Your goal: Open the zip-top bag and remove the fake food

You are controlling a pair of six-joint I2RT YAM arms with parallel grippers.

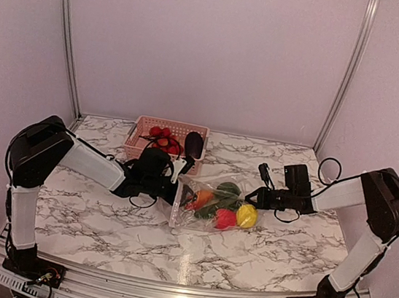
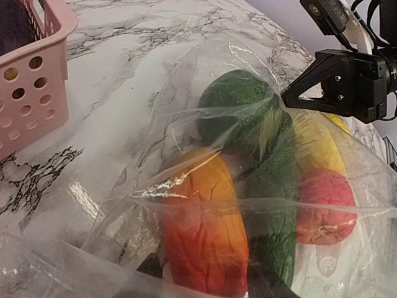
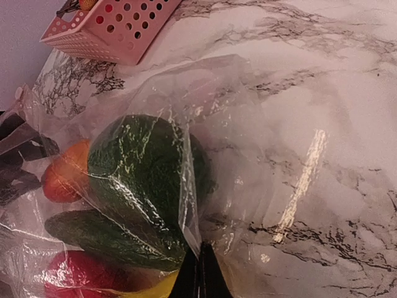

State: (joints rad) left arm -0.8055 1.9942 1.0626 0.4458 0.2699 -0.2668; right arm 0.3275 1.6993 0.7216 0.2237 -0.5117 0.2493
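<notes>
Left side of the marble table, toward the back wall: a pink basket. Holds a red round cluster and, at its right end, a purple eggplant, both outside the bag.

Just in front of the basket: the left end effector, low over the table, at the left end of the zip-top bag. Jaws apart, so open. In the left wrist view, the near end of an orange piece between the two dark fingertips, under crumpled film. Cannot tell if touching the piece, the plastic only, or nothing.

Middle of the table, between the two end effectors: the bag itself, lying wrinkled on the marble, just beside the basket. Cannot make out the zip strip in any view, so cannot tell if open or closed. Contains the rest of the fake food, packed close together. From the left: the orange piece, then a dark green round piece with a long green cucumber against it, then a red piece, and most to the right a yellow lemon.

Right end of the bag: the right end effector, closed on a fold of the clear film. Fingertips pressed together with only plastic between them. From there, a thin ridge of film over the dark green piece.
</notes>
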